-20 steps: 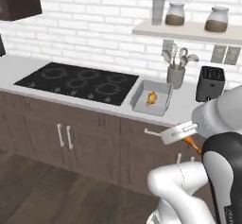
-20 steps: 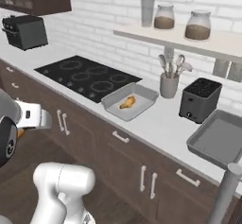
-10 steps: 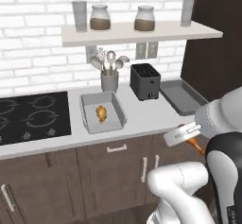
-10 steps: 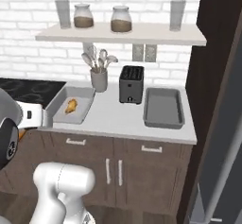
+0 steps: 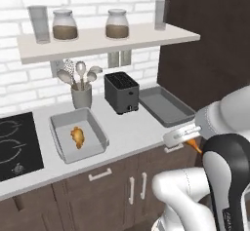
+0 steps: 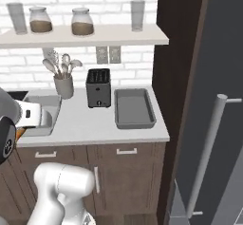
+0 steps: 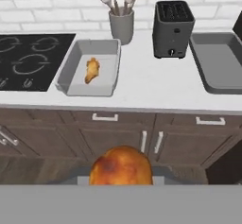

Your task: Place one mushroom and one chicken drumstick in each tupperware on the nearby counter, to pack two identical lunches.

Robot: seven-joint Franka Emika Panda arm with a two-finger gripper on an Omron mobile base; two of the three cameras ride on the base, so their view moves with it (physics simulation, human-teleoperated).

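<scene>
Orange-brown drumstick [image 7: 121,165] sits clamped in the gripper [image 5: 194,144], whose jaws are closed tight on it, held out in front of the cabinets and short of the counter [image 7: 142,88]. Ahead and left of the gripper a tray [image 7: 71,67] holds a second drumstick [image 7: 91,70]; ahead and right, past the toaster [image 7: 173,28], lies the other tray [image 7: 202,62].

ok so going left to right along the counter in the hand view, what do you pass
stovetop → tupperware with a chicken drumstick in it → utensil holder → toaster → second tupperware
</scene>
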